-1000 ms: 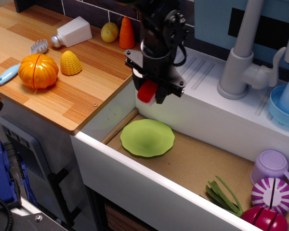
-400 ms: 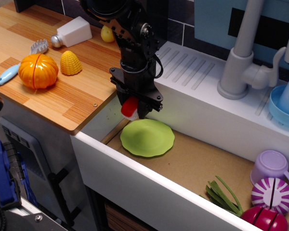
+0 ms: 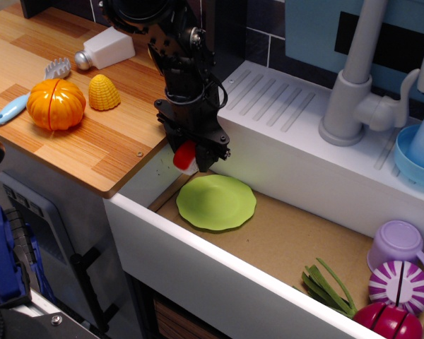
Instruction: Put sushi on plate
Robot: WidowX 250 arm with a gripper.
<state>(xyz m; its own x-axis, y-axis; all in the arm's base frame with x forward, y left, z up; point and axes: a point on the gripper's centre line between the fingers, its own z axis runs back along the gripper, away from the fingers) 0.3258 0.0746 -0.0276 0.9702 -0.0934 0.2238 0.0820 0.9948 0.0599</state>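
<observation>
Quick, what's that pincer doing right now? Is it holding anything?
Pincer: closed on the sushi, held just above the far-left rim of the green plate.

Sushi: red top, white base. Plate: lime green. Pincer: black. Bench: striped light wood. Pumpkin: orange. Corn: yellow. Brush: light blue handle. Cup: lilac. Round vegetable: purple with white stripes. Faucet: pale grey. Leaves: green.

sink floor | plate | purple cup | green leaves
</observation>
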